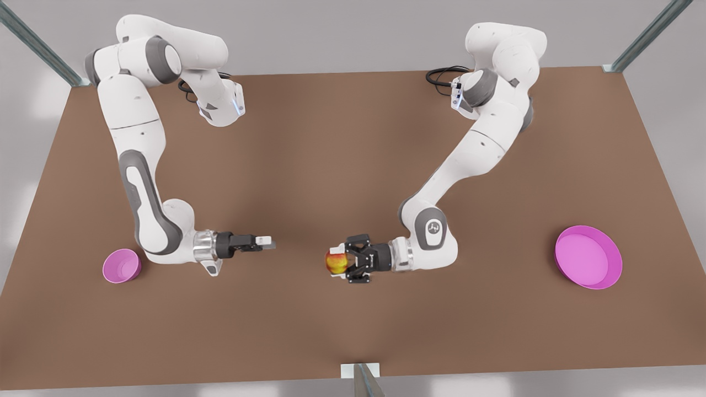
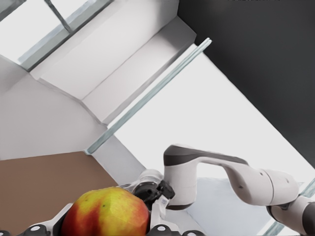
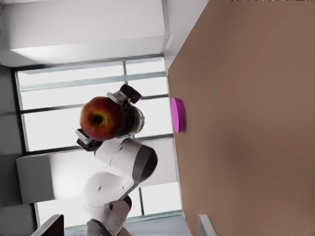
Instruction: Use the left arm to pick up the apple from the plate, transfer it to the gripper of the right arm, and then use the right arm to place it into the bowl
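The red-and-yellow apple hangs above the middle of the brown table, with my left claw gripper shut on it. It sits close before the left wrist camera. My right gripper is slim and level, points at the apple from the front view's left, and stands open a short gap away. Its fingers are spread wide in the right wrist view, where the apple is left of centre. The small pink bowl rests beside the right arm's wrist. The wide pink plate lies at the front view's right with nothing on it.
The brown table has bare surface between and in front of the arms. A metal post stands at the middle of the near edge. Frame bars rise at the far corners. A black cable loops by the left arm's base.
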{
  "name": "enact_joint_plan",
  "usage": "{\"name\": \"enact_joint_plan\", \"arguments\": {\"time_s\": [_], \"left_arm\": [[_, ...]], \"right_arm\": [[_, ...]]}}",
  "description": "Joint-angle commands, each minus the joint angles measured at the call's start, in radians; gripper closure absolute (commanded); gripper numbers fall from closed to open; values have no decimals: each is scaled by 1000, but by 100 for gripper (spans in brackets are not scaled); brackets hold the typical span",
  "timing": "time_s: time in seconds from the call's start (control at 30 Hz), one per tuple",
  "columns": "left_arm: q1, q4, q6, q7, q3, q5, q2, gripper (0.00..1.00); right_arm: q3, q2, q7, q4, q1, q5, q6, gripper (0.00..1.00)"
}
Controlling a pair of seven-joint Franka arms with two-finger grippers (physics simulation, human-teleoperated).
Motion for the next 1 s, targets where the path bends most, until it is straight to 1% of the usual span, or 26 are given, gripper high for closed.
{"name": "enact_joint_plan", "arguments": {"time_s": [0.0, 0.07, 0.2, 0.3, 0.4, 0.43, 0.53, 0.57, 0.87, 0.93, 0.97], "left_arm": [[-11, 28, 98, 872, -24, -33, 34, 30], [-17, 33, 103, 898, -40, -48, 61, 30], [-33, 36, 121, 899, -46, -51, 88, 30], [-45, 36, 144, 899, -53, -53, 98, 30], [-45, 37, 147, 899, -75, -53, 106, 30], [-47, 37, 147, 898, -76, -53, 106, 30], [-60, 37, 147, 898, -84, -73, 107, 29], [-62, 37, 147, 898, -84, -76, 109, 29], [-66, 37, 147, 898, -84, -77, 112, 29], [-66, 37, 146, 898, -84, -77, 112, 29], [-66, 37, 146, 898, -84, -77, 112, 29]], "right_arm": [[3, 5, -321, 1, 1, 8, 1, 0], [6, 5, -320, -1, 47, 10, 68, 0], [4, 10, -350, 1, 70, 37, 84, 0], [6, 30, -375, 24, 98, 80, 137, 0], [4, 87, -349, 108, 101, 108, 140, 0], [4, 113, -326, 154, 101, 100, 139, 0], [4, 148, -249, 222, 109, 54, 136, 0], [4, 165, -189, 272, 115, 39, 133, 0], [6, 168, -269, 216, 136, 33, 128, 0], [6, 168, -258, 217, 133, 40, 128, 0], [6, 166, -192, 217, 133, 40, 128, 0]]}}
